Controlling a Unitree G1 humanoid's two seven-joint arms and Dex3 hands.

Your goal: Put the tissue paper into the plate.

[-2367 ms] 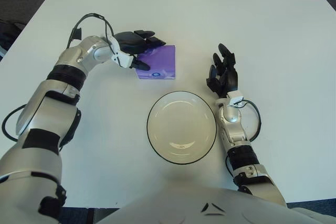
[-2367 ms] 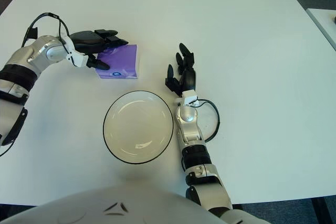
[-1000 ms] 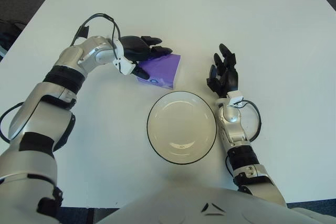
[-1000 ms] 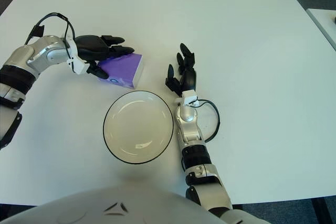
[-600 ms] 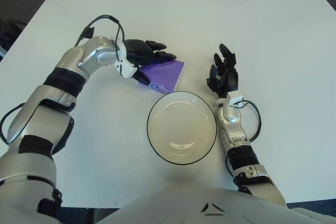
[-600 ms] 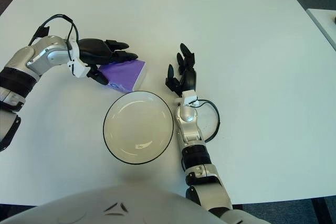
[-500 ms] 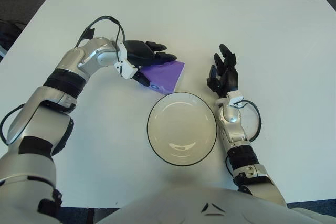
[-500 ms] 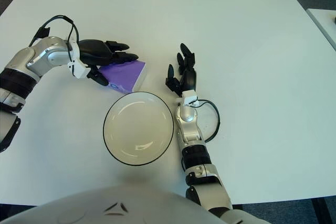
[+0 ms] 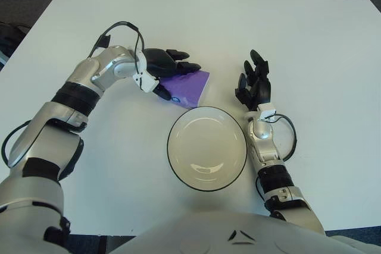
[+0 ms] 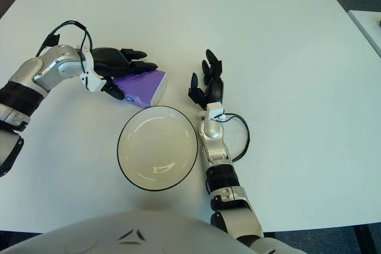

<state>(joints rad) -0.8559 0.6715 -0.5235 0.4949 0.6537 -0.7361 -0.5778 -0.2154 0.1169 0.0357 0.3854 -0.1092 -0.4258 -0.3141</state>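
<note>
Your left hand point(image 9: 162, 68) clasps the purple rectangular tissue pack point(image 9: 189, 86), left of centre, at the far rim of the round white black-rimmed plate point(image 9: 206, 147). Pack's small round label is unreadable. Right hand point(image 9: 253, 82), fingers spread, shows right of the plate.

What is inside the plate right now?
Nothing shows inside the plate, only its bare pale bottom. The purple tissue paper is outside, past the far rim, gripped by the left hand. The right hand shows beside the plate's right.

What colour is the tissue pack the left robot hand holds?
Purple tissue pack, clearest in the left eye view.
</note>
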